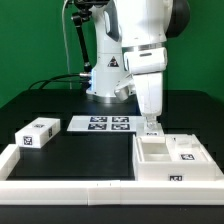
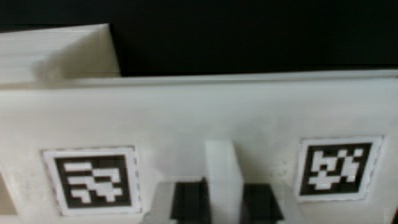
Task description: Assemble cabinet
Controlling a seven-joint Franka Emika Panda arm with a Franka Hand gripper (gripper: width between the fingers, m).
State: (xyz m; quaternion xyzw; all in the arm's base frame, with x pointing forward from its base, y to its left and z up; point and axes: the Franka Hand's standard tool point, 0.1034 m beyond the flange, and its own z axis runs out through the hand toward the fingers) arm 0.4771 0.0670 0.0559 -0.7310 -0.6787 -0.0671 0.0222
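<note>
The cabinet body (image 1: 172,160), a large white open box with tags, lies at the exterior view's right. My gripper (image 1: 150,124) holds a separate door panel at its far side. In the wrist view that white panel (image 2: 196,110) fills much of the picture and carries two tags. My gripper (image 2: 222,206) straddles the narrow white handle of the panel. The black fingers (image 2: 187,206) press against both sides of the handle, so the jaws are shut on the door. A smaller white block (image 1: 37,134) with a tag lies apart at the exterior view's left.
The marker board (image 1: 105,124) lies flat behind the middle of the black table. A long low white border rail (image 1: 60,186) runs along the near edge. The robot base (image 1: 105,75) and cables stand at the back.
</note>
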